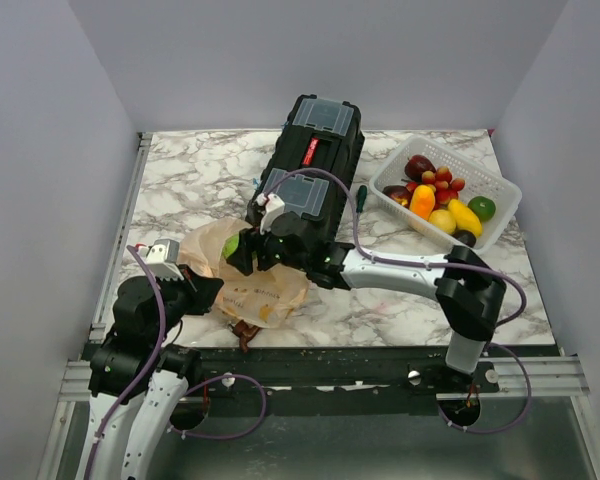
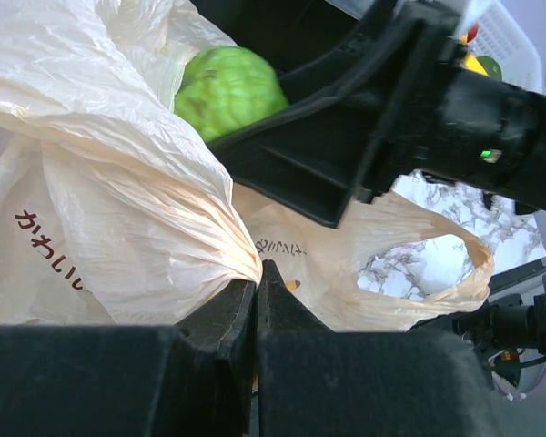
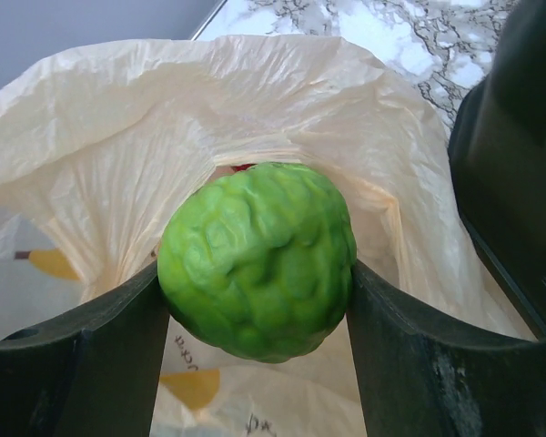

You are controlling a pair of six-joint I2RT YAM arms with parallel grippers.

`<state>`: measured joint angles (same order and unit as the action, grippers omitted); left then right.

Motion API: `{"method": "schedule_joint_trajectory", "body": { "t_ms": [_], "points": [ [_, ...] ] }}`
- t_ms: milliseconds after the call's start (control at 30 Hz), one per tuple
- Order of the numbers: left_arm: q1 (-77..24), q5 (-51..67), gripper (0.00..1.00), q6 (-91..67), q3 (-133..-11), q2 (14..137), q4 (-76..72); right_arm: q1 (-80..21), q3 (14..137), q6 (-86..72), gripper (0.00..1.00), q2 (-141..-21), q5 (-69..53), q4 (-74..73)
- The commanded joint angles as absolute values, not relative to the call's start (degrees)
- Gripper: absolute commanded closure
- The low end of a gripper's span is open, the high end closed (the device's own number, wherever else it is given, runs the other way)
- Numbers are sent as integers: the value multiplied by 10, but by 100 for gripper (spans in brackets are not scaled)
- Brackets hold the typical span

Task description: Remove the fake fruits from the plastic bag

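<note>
**Asker:** What is the right gripper doing?

**Describer:** The right gripper is clamped on a bumpy green fruit. One black finger presses against each side of it. The fruit sits at the mouth of the plastic bag, and the pale peach film rises behind and around it.

**Asker:** And the left one?

**Describer:** The left gripper has its jaws closed tight on a gathered fold of the bag, at the bag's near left edge. One handle loop of the bag stands open beside that pinch, and marble shows through it.

**Asker:** Where does the bag lie?

**Describer:** It lies crumpled on the marble table, at the near left. It is just in front of a black toolbox that lies across the middle. The film carries small orange print and dark lettering.

**Asker:** Are there other fruits?

**Describer:** A white basket stands at the far right, well apart from the bag. In it lie the other fake fruits: dark purple, orange, yellow, one green, and a red grape cluster. A sliver of red also shows just behind the green fruit inside the bag, too hidden to name
</note>
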<state>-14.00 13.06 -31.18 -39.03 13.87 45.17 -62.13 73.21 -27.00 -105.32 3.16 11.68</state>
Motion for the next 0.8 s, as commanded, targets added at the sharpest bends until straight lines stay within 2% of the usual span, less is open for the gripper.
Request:
{"method": "schedule_joint_trajectory", "body": {
  "t_ms": [0, 267, 533, 633, 767],
  "points": [
    [-142, 119, 100, -315, -386, 130, 448, -622, 700, -266, 99, -977, 60, 101],
    [-142, 121, 100, -317, -385, 135, 445, -616, 609, -252, 99, -837, 131, 99],
    [-141, 127, 100, -315, -387, 137, 447, -584, 545, -221, 99, -693, 263, 54],
    [-141, 123, 100, -316, -385, 128, 446, -559, 532, -215, 99, -648, 312, 14],
    [-141, 121, 100, -318, -383, 122, 443, -493, 518, -220, 99, -602, 317, -35]
  ]
}}
